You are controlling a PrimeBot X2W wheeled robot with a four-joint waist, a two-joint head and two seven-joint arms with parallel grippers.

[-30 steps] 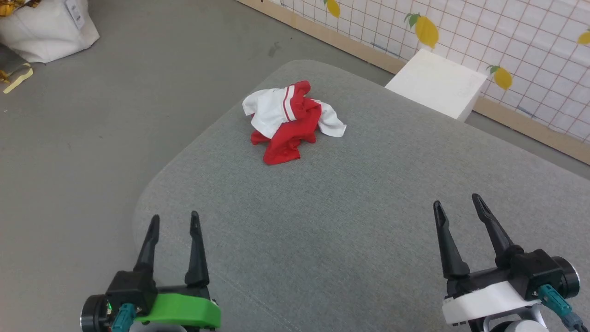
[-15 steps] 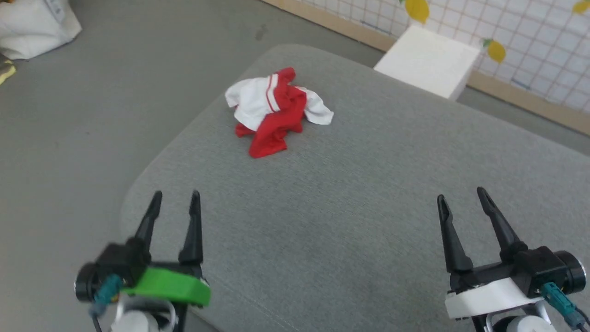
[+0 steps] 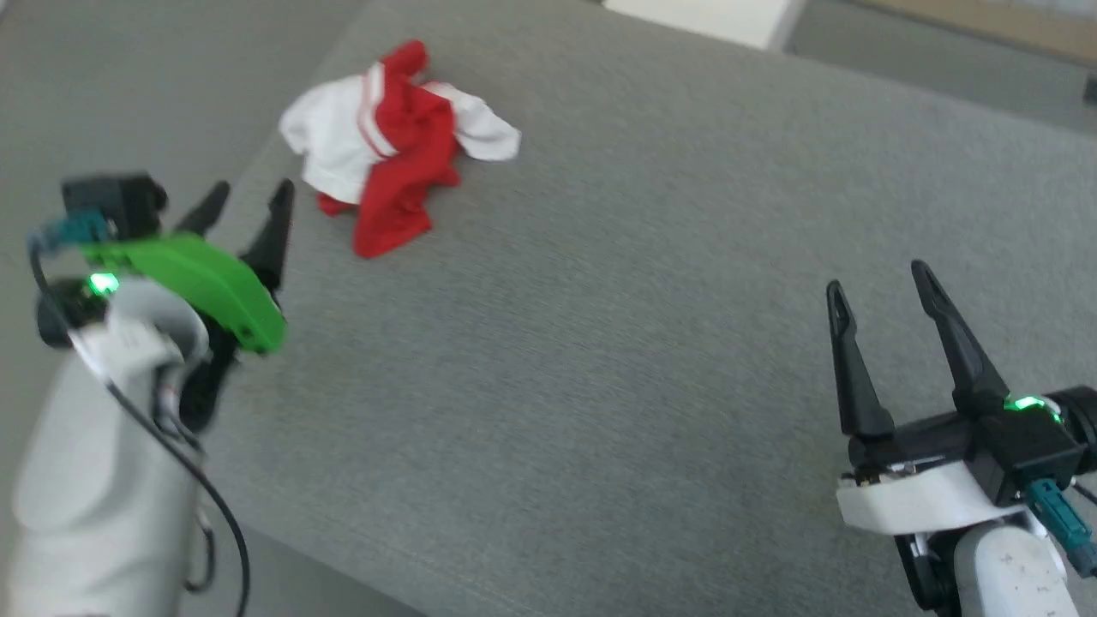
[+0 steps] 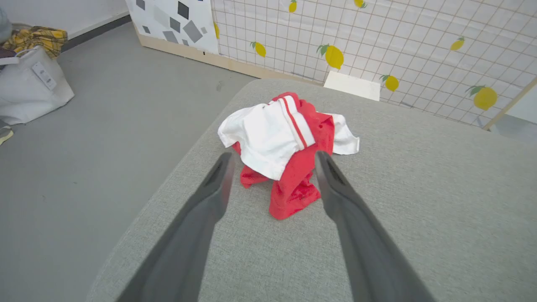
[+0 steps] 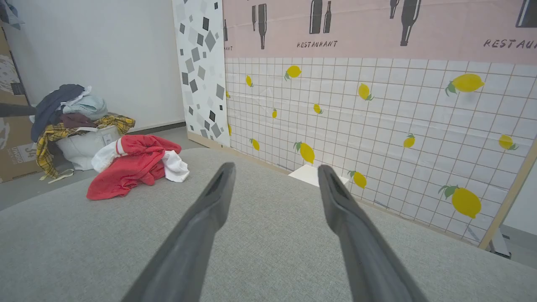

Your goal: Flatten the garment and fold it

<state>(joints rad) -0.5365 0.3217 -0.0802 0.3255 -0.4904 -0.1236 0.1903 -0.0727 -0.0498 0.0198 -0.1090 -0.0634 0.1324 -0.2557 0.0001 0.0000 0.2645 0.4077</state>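
The garment (image 3: pixel 390 150) lies crumpled in a red and white heap near the far left corner of the grey cushioned surface (image 3: pixel 617 326). It also appears in the left wrist view as the garment (image 4: pixel 289 147) and in the right wrist view as the garment (image 5: pixel 134 165). My left gripper (image 3: pixel 253 197) is open, raised beside the surface's left edge, a short way from the heap and pointing at it. My right gripper (image 3: pixel 883 278) is open over the near right of the surface, far from the garment. Nothing is between either pair of fingers.
A white box (image 4: pixel 352 85) stands on the floor beyond the surface, against a lemon-patterned wall (image 5: pixel 377 126). A white bag piled with clothes (image 5: pixel 79 130) sits on the grey floor (image 4: pixel 84 126) to the left. The surface's left edge drops to the floor.
The head camera has tilted down, shifting the whole picture. My left arm has moved and turned toward the garment. The right gripper has moved a short way, and the garment has not moved.
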